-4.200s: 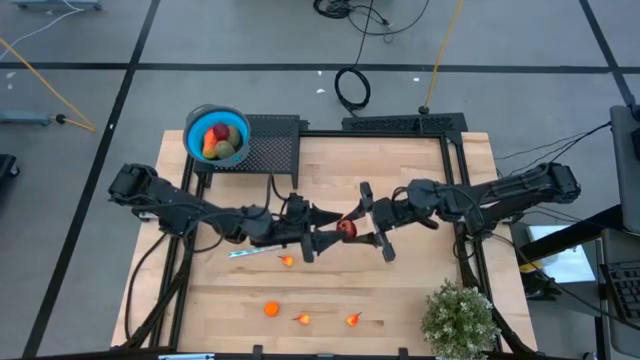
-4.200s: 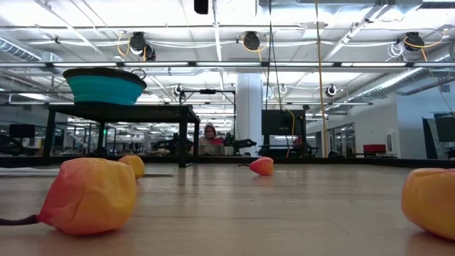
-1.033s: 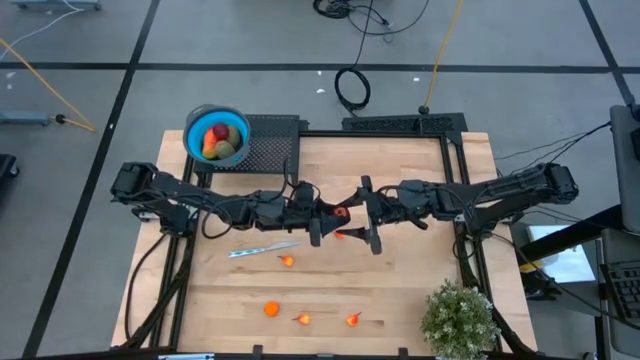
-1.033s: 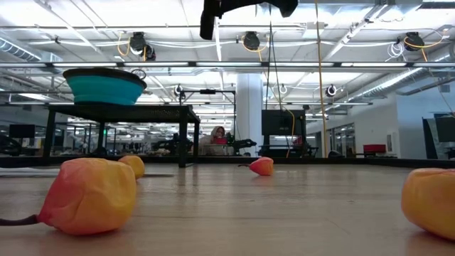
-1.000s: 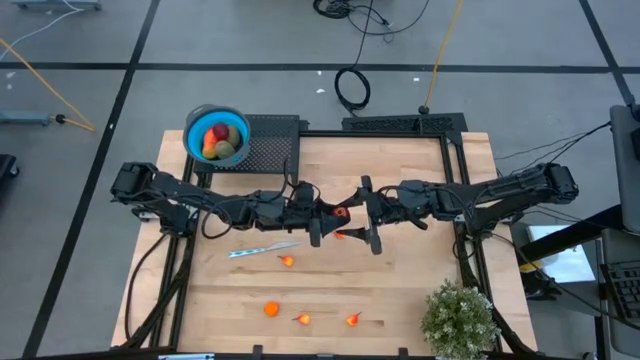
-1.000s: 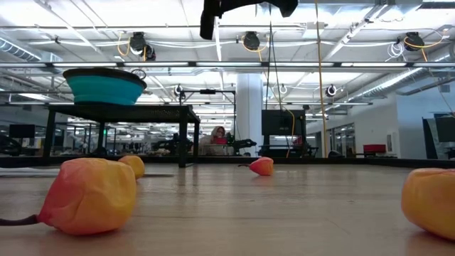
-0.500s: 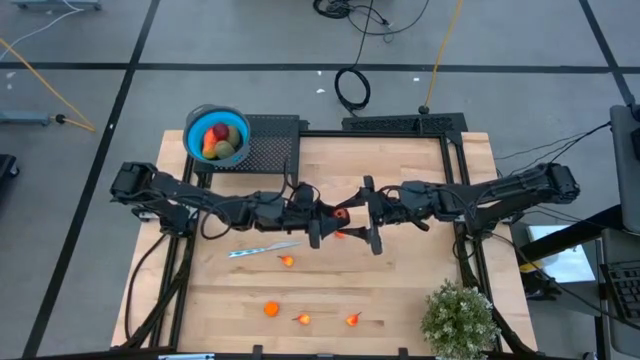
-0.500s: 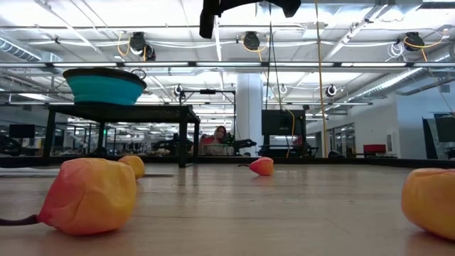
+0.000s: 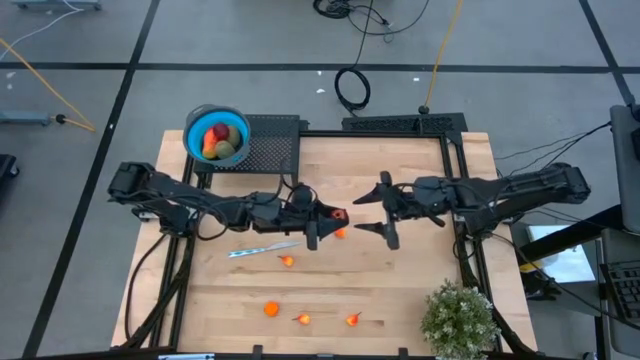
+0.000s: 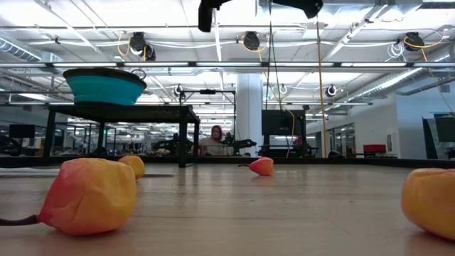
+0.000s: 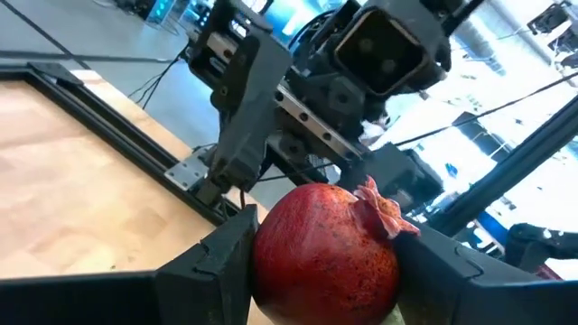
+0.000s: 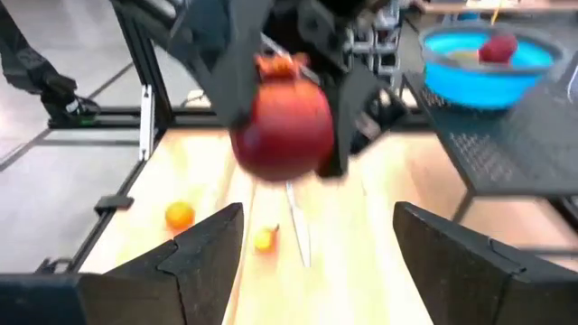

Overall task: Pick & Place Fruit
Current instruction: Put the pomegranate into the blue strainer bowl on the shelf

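A dark red round fruit (image 9: 340, 214) with a small crown hangs above the table's middle, between the fingers of my left gripper (image 9: 328, 218). It looms large in the left wrist view (image 11: 325, 253) and shows in the right wrist view (image 12: 282, 126). My right gripper (image 9: 362, 214) stands open just to the fruit's right, touching nothing. A small orange fruit (image 9: 340, 233) lies on the table below. Several more orange ones (image 9: 288, 261) (image 9: 271, 309) lie nearer the front edge. The blue bowl (image 9: 216, 137) holds fruit at the back left. My left gripper pinches the red fruit between its two fingers (image 11: 226, 262), one on each of its opposite round sides (image 11: 271, 257). The fingers come level from the table's left. The fruit is lifted clear of the table, its crown (image 12: 280, 65) up.
A slim silver knife (image 9: 262, 250) lies on the table left of centre. The bowl sits on a dark mesh stand (image 9: 272, 145) at the far edge. A potted plant (image 9: 458, 318) stands at the front right corner. In the low view, orange fruit (image 10: 92, 195) lies close.
My right gripper has drawn back from the red fruit toward the table's right edge and sunk a little, still open. The fruit stays in my left gripper, which has kept still.
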You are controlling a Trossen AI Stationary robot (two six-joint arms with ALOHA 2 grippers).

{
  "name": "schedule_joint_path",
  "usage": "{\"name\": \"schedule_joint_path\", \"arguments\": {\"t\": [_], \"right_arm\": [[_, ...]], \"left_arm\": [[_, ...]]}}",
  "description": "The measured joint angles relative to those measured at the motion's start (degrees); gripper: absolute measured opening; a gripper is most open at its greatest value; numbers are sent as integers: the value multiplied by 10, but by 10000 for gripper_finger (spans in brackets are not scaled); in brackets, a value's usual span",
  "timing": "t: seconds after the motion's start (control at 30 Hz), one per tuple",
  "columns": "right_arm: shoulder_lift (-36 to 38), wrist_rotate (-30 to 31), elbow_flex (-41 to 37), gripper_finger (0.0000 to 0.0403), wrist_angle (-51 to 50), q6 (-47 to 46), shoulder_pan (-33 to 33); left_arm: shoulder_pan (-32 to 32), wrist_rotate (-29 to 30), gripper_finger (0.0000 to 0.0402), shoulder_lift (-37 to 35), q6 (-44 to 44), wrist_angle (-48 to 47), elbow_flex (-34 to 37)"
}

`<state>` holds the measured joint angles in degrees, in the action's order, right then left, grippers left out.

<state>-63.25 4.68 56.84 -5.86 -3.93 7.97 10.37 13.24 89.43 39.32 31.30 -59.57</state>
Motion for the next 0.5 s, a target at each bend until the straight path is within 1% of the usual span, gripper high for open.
{"name": "schedule_joint_path", "arguments": {"t": [0.1,0.17,0.23,0.33,0.5], "right_arm": [[20,0,0,279,-50,-13,0],[32,1,0,276,-80,-16,0],[46,1,-8,266,-75,-16,0],[72,1,-35,238,-72,-23,-1],[125,0,-86,169,-48,-47,-7]], "left_arm": [[0,10,202,-14,-21,-7,0],[0,29,202,-30,-37,-22,0],[0,44,202,-45,-54,-46,0],[-1,68,202,-75,-69,-97,0],[-4,103,202,-119,-87,-175,0]]}}
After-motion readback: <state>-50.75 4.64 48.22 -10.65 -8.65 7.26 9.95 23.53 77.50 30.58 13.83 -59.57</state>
